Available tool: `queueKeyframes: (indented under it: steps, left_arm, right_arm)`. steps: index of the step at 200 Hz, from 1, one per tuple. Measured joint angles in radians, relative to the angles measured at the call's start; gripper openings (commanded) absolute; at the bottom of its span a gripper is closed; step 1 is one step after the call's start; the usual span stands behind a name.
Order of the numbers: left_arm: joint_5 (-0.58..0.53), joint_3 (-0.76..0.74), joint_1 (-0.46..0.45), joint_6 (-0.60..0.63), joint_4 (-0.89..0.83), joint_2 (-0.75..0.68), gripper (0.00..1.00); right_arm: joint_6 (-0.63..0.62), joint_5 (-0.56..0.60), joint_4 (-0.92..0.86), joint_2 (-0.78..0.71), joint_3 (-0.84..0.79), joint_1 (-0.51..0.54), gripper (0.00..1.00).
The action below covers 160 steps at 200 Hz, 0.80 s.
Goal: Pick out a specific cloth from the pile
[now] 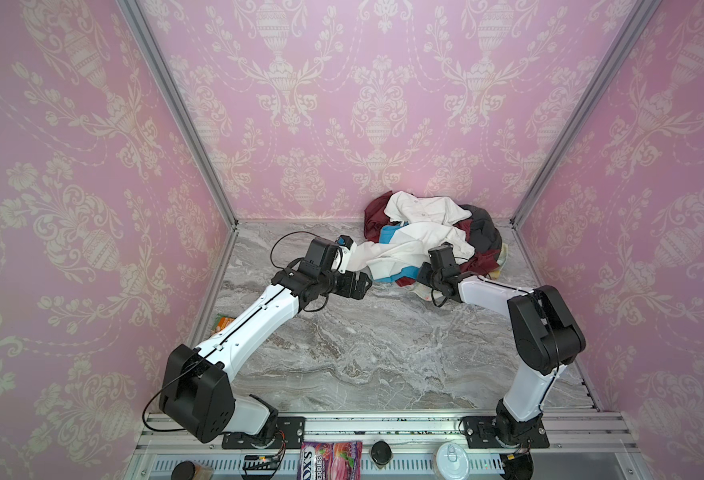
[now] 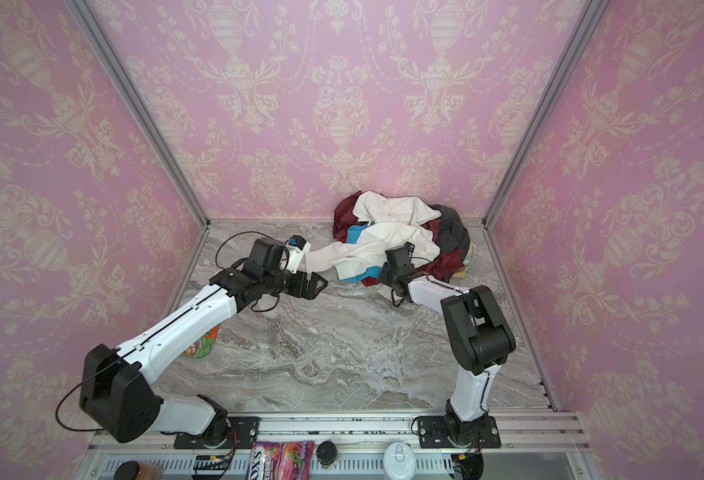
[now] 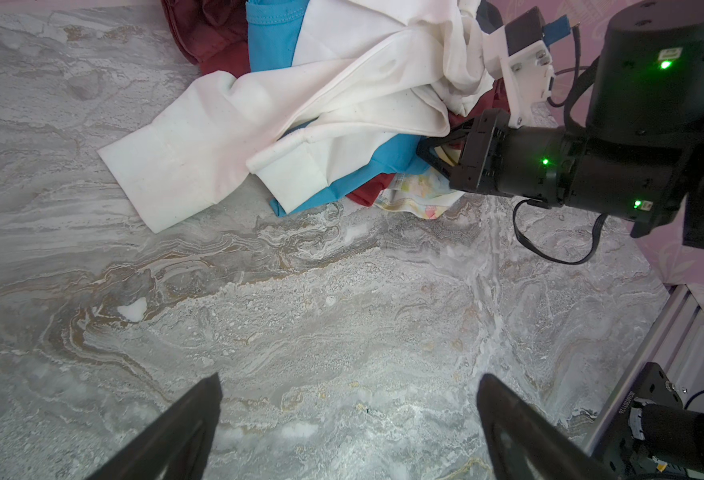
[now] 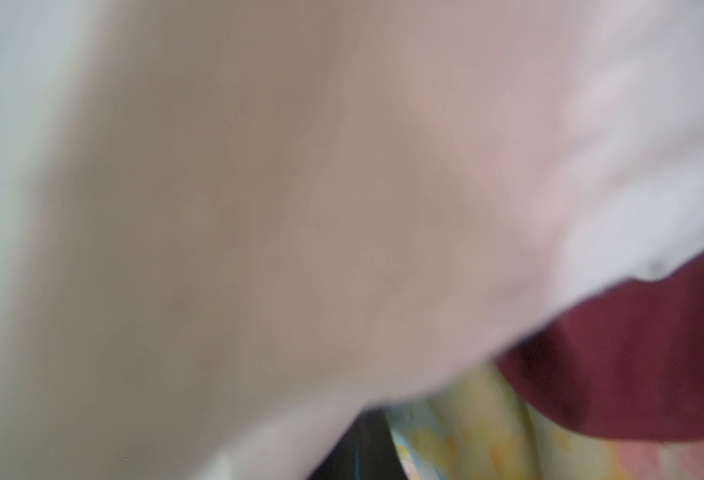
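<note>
Two turquoise patches of the cloth (image 3: 383,164) show from under white sleeves at the near edge of the pile (image 1: 425,212).
Its long axis runs from the back wall toward the front, one corner pointing onto the veined marble table (image 1: 363,353). The fabric is soft and smooth, with a stitched hem. The right gripper (image 3: 433,153) is closed at its edge; whether it pinches fabric is unclear. The left gripper (image 3: 350,376) hovers spread wide, empty.
</note>
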Motion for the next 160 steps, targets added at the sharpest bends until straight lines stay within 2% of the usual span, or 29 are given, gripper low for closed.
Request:
queueKeyframes:
  steps: [47, 72, 113, 160]
  left_arm:
    - [0.0, -0.01, 0.0, 0.0, 0.01, 0.0, 0.99]
    - [0.001, -0.01, 0.0, -0.003, 0.026, 0.0, 0.98]
    - [0.002, -0.007, 0.0, -0.04, 0.067, 0.003, 0.98]
    - [0.004, 0.025, 0.0, -0.077, 0.114, 0.036, 0.97]
  right_arm:
    - [0.0, -0.009, -0.041, -0.072, 0.008, -0.001, 0.0]
    - [0.0, -0.012, -0.101, -0.142, 0.068, -0.004, 0.0]
    - [-0.009, -0.026, -0.209, -0.206, 0.311, -0.032, 0.0]
    - [-0.04, -0.058, -0.321, -0.163, 0.665, -0.079, 0.0]
